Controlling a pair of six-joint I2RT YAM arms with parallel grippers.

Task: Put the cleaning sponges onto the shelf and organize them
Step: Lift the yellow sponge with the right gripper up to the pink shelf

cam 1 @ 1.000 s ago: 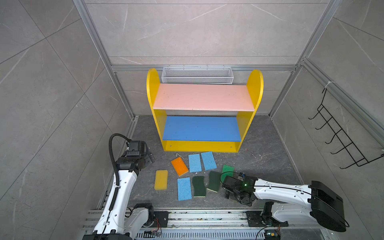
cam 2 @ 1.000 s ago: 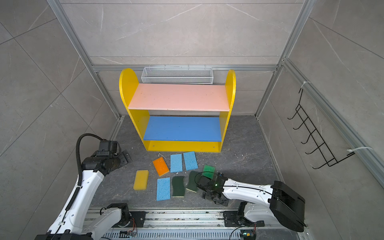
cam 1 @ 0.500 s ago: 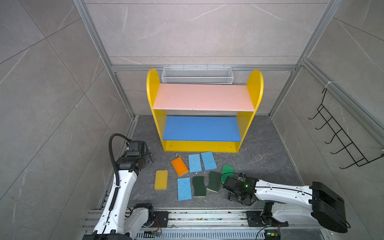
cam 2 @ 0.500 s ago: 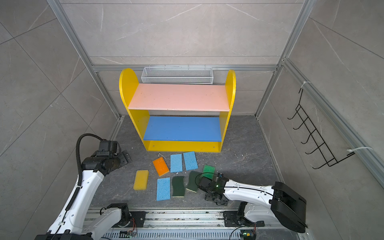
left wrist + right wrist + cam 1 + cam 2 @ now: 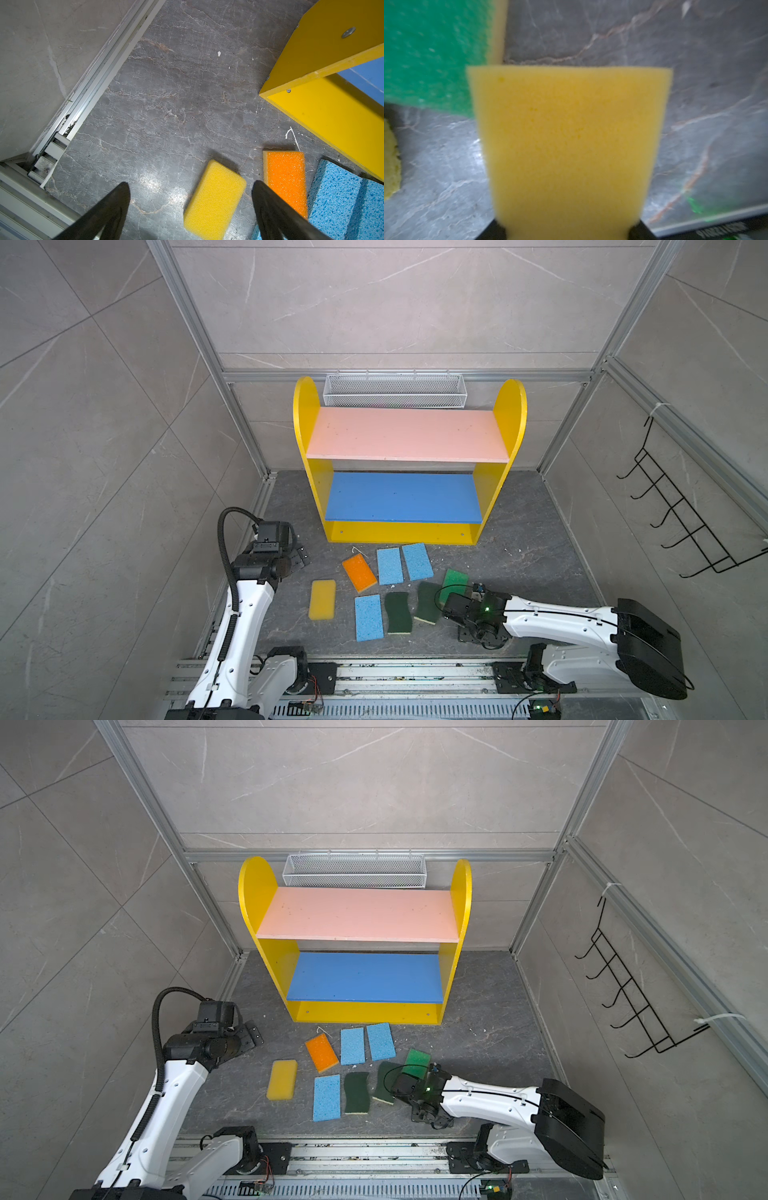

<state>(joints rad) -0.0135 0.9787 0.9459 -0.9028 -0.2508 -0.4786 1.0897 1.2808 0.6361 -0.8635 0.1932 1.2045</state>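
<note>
**Bench and shelf.** The grey bench [image 5: 519, 539] carries the yellow shelf [image 5: 509, 414] at the centre of both top views.

**Arms.**
- The left end effector [image 5: 190, 184], at lower left, has its jaws wide apart and grips nothing.
- The right end effector [image 5: 566, 228], at lower right, is closing on a yellow block [image 5: 571, 135].

**Cleaning sponges.** Eight lie flat at lower centre, in front of the shelf:
- loose yellow block [image 5: 322, 599]
- orange-topped sponge [image 5: 359, 572]
- light-blue rectangles [image 5: 368, 617]
- dark-green scourers [image 5: 398, 612]
- bright-green-topped sponge [image 5: 454, 583]

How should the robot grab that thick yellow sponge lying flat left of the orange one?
Probably from straight above, pinching the yellow sponge across its two long sides at mid-length: it lies flat, apart from the orange sponge, with both long sides unobstructed.
</note>
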